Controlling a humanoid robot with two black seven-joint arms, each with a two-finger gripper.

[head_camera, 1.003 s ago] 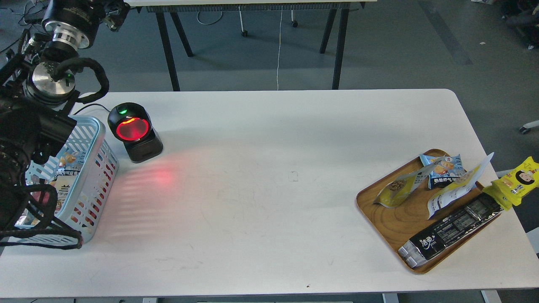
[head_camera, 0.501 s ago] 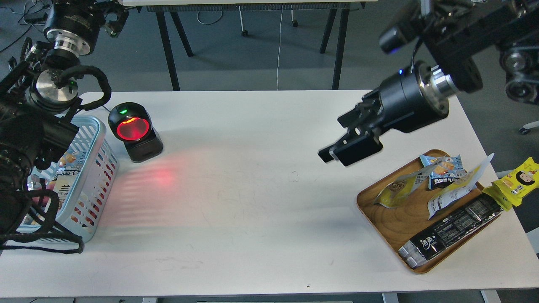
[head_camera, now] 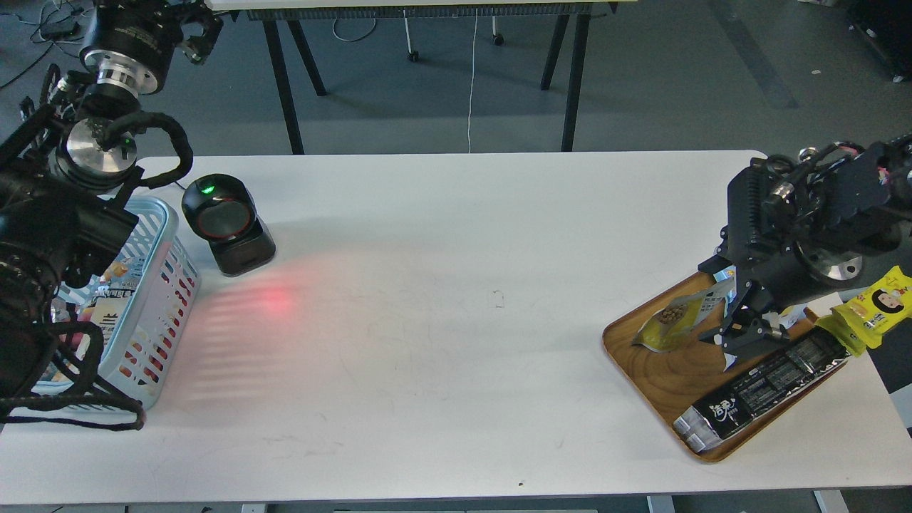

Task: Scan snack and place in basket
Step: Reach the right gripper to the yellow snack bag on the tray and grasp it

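1. Little writing can be read. The black bar has a white logo of large characters near its lower-left end and fine white print along its length, too small to make out. The bright yellow packet shows a cartoon face with black hair.
2. The snack lies on the wooden tray, toward the tray's 10 o'clock side. Its yellow face with the brown balls is up, and a silver-white strip runs along its upper edge.
3. Its long axis runs from 8 o'clock to 2 o'clock, with the rounded yellow end at 8 o'clock and the far end tucked under the right gripper.
4. Half a second ago the right arm hung above the table at the tray's 11 o'clock. It has since swung down over the tray, and its gripper is now just beside the snack at 3 o'clock, covering the blue-and-white packet and the white pouch seen there before.
5. The right gripper's fingers are spread open, but I cannot tell whether they touch anything; they are dark.
6. The left gripper is at the upper left, too dark to tell its state. The left arm has barely moved.
7. The scanner window glowed red earlier and is now dark, with its green light on. The basket, at its 8 o'clock, holds packets as before.
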